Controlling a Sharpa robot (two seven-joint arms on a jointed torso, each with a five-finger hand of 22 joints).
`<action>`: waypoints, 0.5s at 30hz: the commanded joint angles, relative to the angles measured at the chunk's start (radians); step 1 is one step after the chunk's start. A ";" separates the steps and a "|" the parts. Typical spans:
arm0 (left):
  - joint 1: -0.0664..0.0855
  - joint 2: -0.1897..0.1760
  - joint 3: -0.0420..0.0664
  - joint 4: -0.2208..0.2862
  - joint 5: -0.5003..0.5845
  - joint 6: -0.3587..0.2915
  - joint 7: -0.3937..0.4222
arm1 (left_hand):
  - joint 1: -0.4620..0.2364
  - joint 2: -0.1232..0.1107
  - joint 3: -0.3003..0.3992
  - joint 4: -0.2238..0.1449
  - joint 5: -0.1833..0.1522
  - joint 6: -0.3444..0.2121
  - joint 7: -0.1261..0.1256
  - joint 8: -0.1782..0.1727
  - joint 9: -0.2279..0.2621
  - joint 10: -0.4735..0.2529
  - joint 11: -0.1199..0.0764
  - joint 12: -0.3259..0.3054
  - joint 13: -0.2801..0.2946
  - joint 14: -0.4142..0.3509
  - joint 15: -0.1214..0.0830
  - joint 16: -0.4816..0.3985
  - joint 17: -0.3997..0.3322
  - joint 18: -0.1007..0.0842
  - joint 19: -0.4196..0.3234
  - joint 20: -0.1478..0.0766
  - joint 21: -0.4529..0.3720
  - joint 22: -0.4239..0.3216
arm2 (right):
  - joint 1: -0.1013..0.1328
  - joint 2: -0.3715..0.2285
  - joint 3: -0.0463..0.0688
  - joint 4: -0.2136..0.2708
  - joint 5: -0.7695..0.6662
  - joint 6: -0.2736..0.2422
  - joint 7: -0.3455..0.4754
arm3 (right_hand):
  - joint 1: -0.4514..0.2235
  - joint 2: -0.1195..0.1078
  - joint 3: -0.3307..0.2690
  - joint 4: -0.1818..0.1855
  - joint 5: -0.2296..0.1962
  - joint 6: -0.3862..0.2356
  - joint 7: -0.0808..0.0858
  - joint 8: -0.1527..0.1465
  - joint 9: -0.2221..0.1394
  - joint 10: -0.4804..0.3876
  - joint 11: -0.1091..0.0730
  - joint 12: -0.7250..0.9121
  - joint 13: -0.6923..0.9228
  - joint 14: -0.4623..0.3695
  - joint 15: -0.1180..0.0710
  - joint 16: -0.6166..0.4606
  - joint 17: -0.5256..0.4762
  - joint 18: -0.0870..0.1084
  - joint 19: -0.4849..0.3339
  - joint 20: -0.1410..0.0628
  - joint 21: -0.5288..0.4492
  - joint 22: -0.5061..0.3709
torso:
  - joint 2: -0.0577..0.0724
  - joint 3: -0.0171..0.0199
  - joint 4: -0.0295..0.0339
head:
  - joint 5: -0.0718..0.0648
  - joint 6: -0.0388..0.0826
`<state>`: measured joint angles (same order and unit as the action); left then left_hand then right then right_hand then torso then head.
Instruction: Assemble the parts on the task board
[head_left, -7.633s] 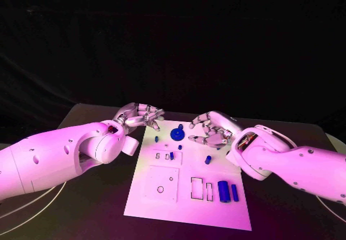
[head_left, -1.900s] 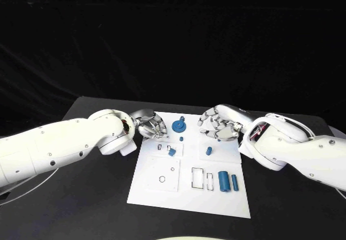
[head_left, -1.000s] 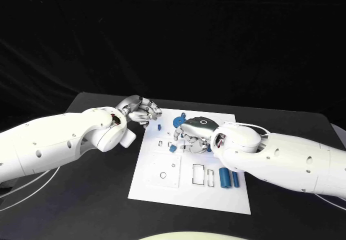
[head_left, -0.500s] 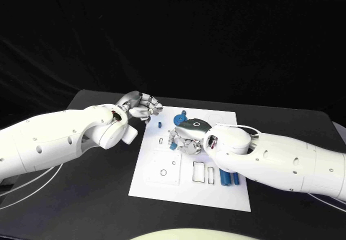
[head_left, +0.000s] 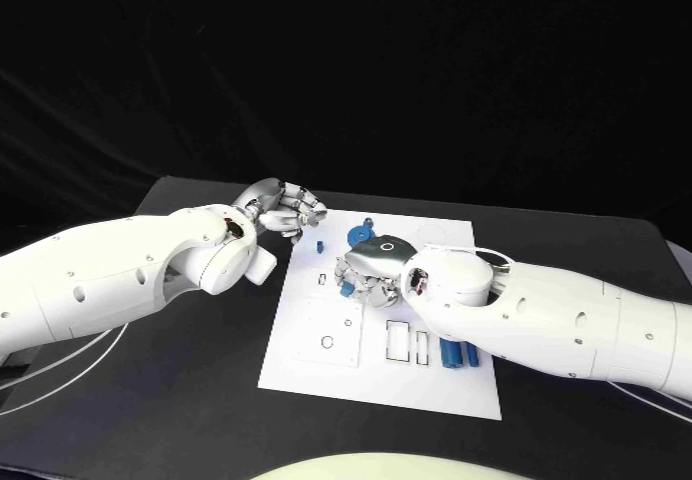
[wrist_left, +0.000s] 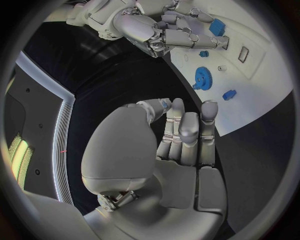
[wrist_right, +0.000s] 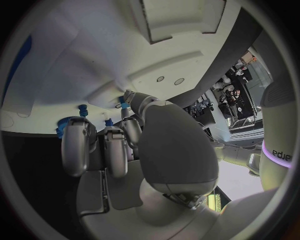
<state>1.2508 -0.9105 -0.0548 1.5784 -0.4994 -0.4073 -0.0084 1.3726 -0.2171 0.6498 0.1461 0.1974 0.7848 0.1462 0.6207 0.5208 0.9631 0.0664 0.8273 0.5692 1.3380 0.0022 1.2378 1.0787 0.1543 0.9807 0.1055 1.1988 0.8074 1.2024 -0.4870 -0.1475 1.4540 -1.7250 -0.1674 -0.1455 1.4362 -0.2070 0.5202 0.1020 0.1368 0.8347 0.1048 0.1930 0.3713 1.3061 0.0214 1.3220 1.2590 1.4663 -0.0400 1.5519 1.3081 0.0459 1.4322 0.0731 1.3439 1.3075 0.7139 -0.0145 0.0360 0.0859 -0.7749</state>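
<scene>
Centrally, the black table (head_left: 159, 400) is covered by the white board (head_left: 382, 385), a long plate cut with rectangular slots and small round holes. At its far end a blue gear (head_left: 359, 236) is seen, with a small blue part (wrist_left: 229, 94) lying beside it. Near the right edge of the board two blue cylinders (head_left: 459, 353) are laid side by side, partly hidden by the right arm.

The right hand (head_left: 371, 273) is lowered over the middle of the board, fingers (wrist_right: 115, 145) curled downward near a blue block (wrist_left: 217, 27); whether the block is held cannot be told. The left hand (head_left: 283, 210) is raised beside the board's far left corner, its fingers (wrist_left: 187, 132) curled in with nothing between them.

Compared with the picture two seconds back, the right hand has been brought from the board's far right side to its middle, and the left hand has been drawn off the board edge and lowered slightly.
</scene>
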 joint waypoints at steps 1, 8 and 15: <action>0.000 0.002 0.001 0.003 0.009 0.001 0.010 | 0.009 0.001 0.000 -0.006 0.001 0.005 0.000 -0.003 -0.001 -0.004 0.000 -0.003 -0.001 -0.005 0.000 -0.004 -0.001 0.006 -0.006 0.001 -0.006 0.001 | -0.001 0.003 0.000 -0.003 -0.019 0.025 -0.008 | -0.002 -0.010 0.008 -0.001 -0.004 -0.006 0.002 -0.003 -0.001 0.001 -0.008 -0.001 0.001 0.093 -0.006 0.002 0.214 0.011 0.001 -0.008 -0.004 0.119 | 0.001 0.0002 -0.0004 | 0.001 -0.001; 0.001 0.002 0.001 0.003 0.009 0.003 0.005 | 0.009 0.002 0.001 -0.006 0.001 0.005 0.000 -0.003 -0.001 -0.004 0.000 -0.004 -0.002 -0.005 0.000 -0.004 -0.001 0.006 -0.007 0.001 -0.007 0.000 | -0.002 0.007 0.000 -0.010 -0.019 0.035 -0.009 | -0.015 0.002 0.032 -0.013 -0.006 0.050 0.010 0.017 0.008 0.010 -0.003 0.007 0.011 0.094 -0.004 0.003 0.216 0.010 0.004 -0.010 -0.002 0.123 | 0.001 0.0011 -0.0005 | 0.002 -0.004; 0.001 0.002 0.001 0.002 0.009 0.005 0.000 | 0.008 0.003 0.002 -0.006 0.001 0.005 0.000 -0.004 -0.002 -0.003 0.000 -0.005 -0.003 -0.005 0.000 -0.004 -0.002 0.006 -0.006 0.001 -0.007 0.000 | -0.005 0.010 -0.001 -0.014 -0.019 0.048 -0.008 | -0.035 0.016 0.044 -0.020 -0.009 0.114 0.010 0.042 0.020 0.016 0.011 0.016 0.020 0.094 0.007 0.002 0.215 0.010 0.004 -0.003 -0.003 0.125 | 0.000 0.0012 -0.0011 | 0.003 -0.007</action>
<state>1.2509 -0.9105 -0.0546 1.5784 -0.4965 -0.4070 -0.0112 1.3725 -0.2171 0.6498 0.1461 0.1974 0.7847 0.1462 0.6207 0.5208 0.9632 0.0664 0.8273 0.5668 1.3381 0.0022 1.2378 1.0788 0.1543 0.9807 0.1056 1.1948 0.8075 1.2006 -0.4779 -0.1457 1.4410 -1.7289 -0.1525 -0.1478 1.4091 -0.1907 0.5591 0.0825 0.1310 0.9400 0.1153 0.2285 0.3856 1.3187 0.0268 1.3323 1.2789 1.4647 -0.0416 1.5519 1.3079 0.0458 1.4342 0.0678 1.3439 1.3073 0.7145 -0.0135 0.0353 0.0886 -0.7802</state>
